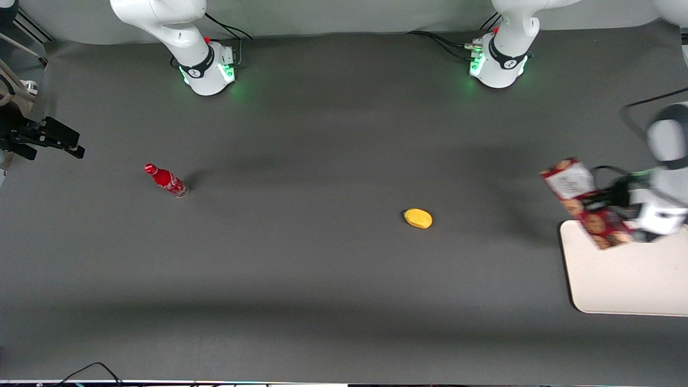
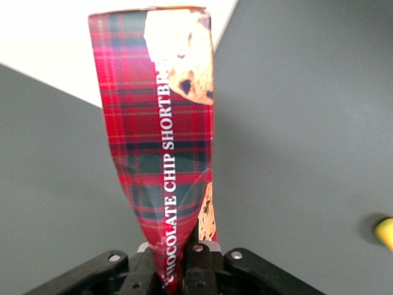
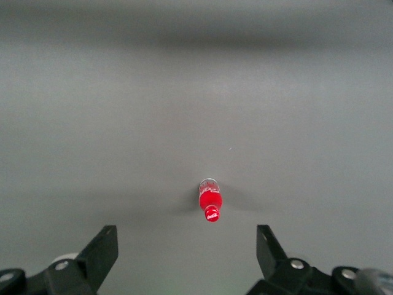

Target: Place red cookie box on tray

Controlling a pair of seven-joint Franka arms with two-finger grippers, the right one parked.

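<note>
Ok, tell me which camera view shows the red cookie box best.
The left wrist view: the red cookie box fills it, clamped in the gripper. The front view shows it small, held over the tray edge. The right wrist view shows none of it.

A small red bottle stands well apart from a yellow fruit.

Red cookie box: red/dark-green tartan, white lettering, tan chocolate-chip cookie prints, white label at one end; clamped in black gripper. Tray plain cream-beige, counter dark grey. Bottle red with white script, small fruit yellow-orange
</note>
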